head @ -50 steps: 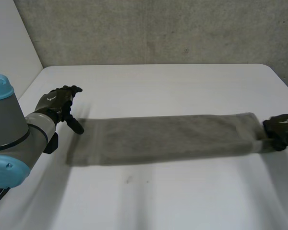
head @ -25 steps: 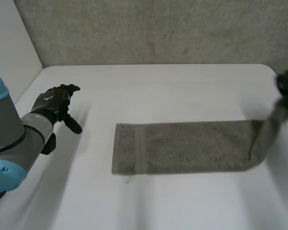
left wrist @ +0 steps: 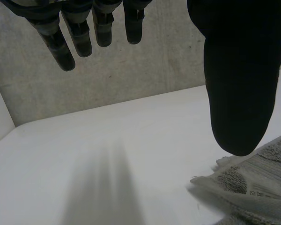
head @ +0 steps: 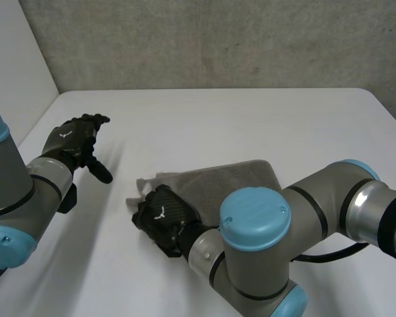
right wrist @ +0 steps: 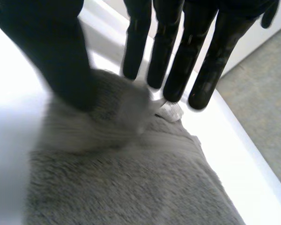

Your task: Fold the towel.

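A grey towel (head: 241, 179) lies doubled over on the white table (head: 218, 119), one layer resting on another. The right hand (head: 160, 216) is at the towel's end nearest the other hand, and the right arm (head: 303, 211) sweeps across on the towel's near side. The left hand (head: 72, 140) hangs above bare table, well apart from the towel and touching none of it.

From overhead, the right hand's back covers the towel's end, and pale scraps of cloth poke out just beyond it. The right wrist view shows the hand from the palm side. The thumb (right wrist: 51, 56) bears down on a raised, blurred hump of towel and stands apart from the straight fingers (right wrist: 178, 65). The rest of the towel spreads flat under the palm. A small white tab (right wrist: 171, 111) sits on the towel's edge at the fingertips, touching the cloth.

The left wrist view shows that hand released, its fingers hanging straight and its thumb held apart from them, with nothing between. Beyond the thumb, a ragged corner of the towel lies on the table in stacked layers. The concrete wall (head: 218, 39) stands on the far side of the towel, past the table's edge.
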